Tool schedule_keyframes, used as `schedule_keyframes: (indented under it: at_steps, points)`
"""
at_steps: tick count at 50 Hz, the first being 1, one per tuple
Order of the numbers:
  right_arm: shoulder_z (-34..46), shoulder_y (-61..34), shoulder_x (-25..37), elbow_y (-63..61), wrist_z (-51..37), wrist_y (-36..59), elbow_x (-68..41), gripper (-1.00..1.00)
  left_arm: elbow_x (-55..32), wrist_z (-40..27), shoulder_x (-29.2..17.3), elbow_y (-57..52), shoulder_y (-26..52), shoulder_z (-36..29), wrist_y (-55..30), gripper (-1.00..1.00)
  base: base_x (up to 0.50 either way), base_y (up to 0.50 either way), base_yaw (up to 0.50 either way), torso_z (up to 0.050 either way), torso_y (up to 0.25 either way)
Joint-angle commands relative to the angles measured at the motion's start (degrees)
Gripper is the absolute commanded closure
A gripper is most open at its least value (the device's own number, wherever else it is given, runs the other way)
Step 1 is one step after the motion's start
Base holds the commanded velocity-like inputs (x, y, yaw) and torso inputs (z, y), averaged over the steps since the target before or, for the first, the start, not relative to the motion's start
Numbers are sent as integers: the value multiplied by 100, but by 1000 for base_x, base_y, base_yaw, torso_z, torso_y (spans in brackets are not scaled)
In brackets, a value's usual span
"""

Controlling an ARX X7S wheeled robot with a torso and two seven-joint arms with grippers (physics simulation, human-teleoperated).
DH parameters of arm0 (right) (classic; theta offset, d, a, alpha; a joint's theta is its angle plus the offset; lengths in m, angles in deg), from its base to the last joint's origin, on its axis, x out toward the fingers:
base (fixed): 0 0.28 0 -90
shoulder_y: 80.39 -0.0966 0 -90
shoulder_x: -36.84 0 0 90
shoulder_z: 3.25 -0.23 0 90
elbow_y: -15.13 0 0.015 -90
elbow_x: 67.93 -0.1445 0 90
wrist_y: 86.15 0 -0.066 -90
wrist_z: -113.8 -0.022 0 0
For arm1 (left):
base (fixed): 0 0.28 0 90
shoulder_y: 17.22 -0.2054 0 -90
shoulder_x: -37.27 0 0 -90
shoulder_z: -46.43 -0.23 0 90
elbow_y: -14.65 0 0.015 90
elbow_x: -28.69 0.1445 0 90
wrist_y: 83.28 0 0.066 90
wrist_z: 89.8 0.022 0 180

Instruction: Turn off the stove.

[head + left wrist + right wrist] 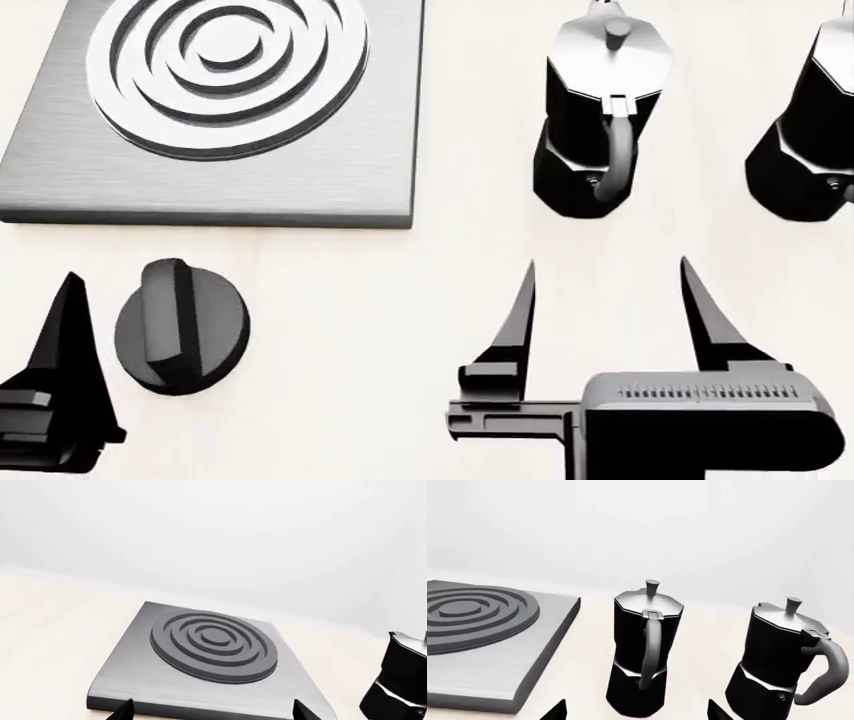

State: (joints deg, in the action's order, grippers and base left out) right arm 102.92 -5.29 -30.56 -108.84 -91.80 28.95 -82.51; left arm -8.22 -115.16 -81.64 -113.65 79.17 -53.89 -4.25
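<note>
The stove (334, 170) is a flat brushed-grey plate with a ringed round burner (227, 60), at the top left of the head view. Its black ridged knob (180, 325) lies on the table in front of the plate. One finger (67, 330) of my left gripper shows just left of the knob, apart from it; the other finger is not in that view. In the left wrist view the left gripper (213, 711) is open and empty, facing the plate's front edge (200, 707); the knob is hidden there. My right gripper (607, 265) is open and empty in front of a moka pot.
Two black-and-silver moka pots (601, 110) (807, 130) stand right of the stove. In the right wrist view the near pot (644, 650) is straight ahead of the right gripper (637, 707), the other pot (780, 665) beside it. A pot's edge (400, 680) shows in the left wrist view.
</note>
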Motion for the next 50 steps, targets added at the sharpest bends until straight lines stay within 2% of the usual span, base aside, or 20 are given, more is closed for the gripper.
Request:
schedule_keyframes:
  at_steps: [1, 50]
  points:
    - [-1, -190, 40, -188, -18, 196, -35, -100, -96, -66, -25, -166, 141, 18, -66, -100, 0, 0, 0, 0, 0]
    - [79, -806, 176, -775, -65, 686, -83, -100, -462, -708, -10, -724, 1063, -59, -743, -100, 0, 0, 0, 0, 0]
